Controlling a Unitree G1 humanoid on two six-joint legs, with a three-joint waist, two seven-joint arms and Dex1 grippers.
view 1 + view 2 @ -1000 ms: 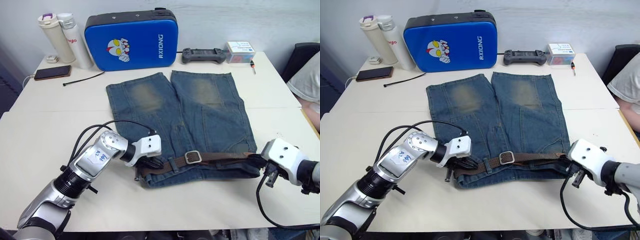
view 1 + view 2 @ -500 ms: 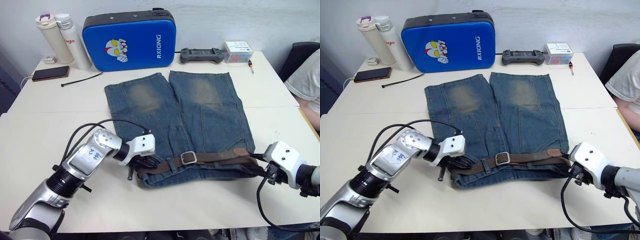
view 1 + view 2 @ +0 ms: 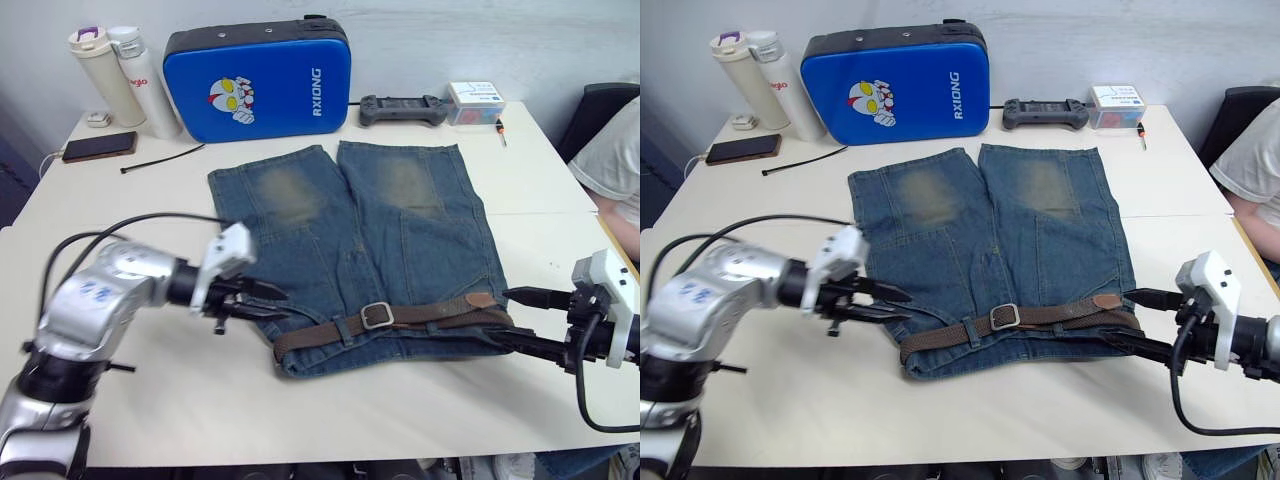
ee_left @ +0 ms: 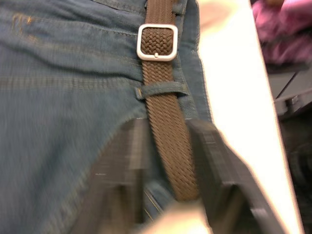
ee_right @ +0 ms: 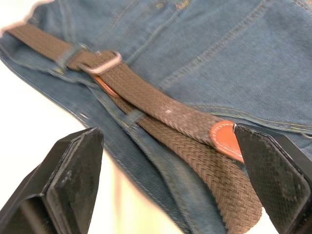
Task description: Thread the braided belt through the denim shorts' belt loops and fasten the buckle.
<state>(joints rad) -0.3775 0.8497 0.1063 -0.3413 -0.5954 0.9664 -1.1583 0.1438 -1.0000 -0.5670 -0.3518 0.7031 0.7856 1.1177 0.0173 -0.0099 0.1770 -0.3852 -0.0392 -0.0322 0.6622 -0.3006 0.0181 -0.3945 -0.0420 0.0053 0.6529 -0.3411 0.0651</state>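
Now both arms reach inward, left pincer [image 3: 262, 300] and right pincer [image 3: 520, 318] spread beside the braided belt [image 3: 400, 318].

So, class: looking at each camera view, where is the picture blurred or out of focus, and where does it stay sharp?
Left wrist view: the fingers at the bottom are smeared, while the buckle and braided belt stay crisp. Right wrist view: the tan belt tip is sharp, and the far waistband of the denim shorts softens. Left eye view: the left gripper is slightly blurred.
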